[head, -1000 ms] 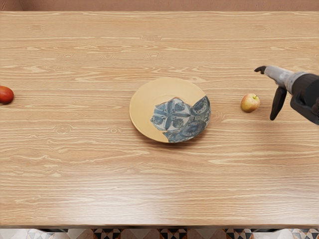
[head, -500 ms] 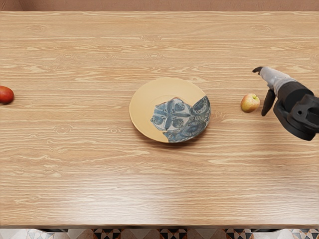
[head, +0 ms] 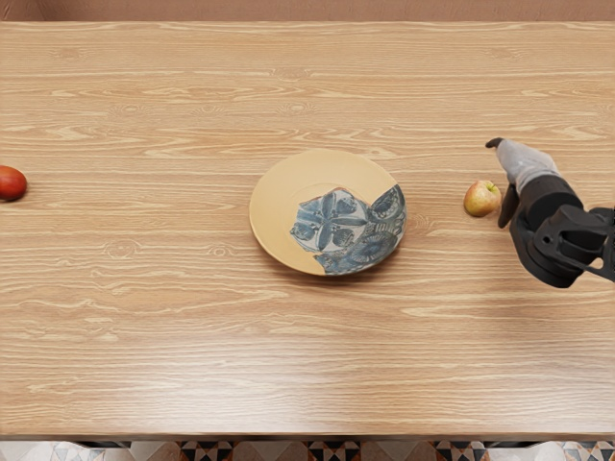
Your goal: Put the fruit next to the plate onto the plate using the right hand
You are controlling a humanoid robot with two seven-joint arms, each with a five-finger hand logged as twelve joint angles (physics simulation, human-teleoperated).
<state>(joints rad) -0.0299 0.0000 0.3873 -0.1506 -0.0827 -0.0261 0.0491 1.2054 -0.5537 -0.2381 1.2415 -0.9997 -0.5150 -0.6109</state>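
A small yellow-red apple [head: 481, 198] lies on the table to the right of the tan plate [head: 288, 187], which has a blue patterned patch on its lower right part. My right hand [head: 506, 182] comes in from the right edge and sits just right of the apple, very close to it. Its fingers [head: 506, 206] are spread around the apple's right side and hold nothing. The left arm is not in view.
A red fruit [head: 11, 182] lies at the far left edge of the wooden table [head: 192, 317]. A strip of patterned floor shows below the table's front edge.
My right hand has moved left toward the apple and its wrist has swung down and forward. The apple and plate have not moved.
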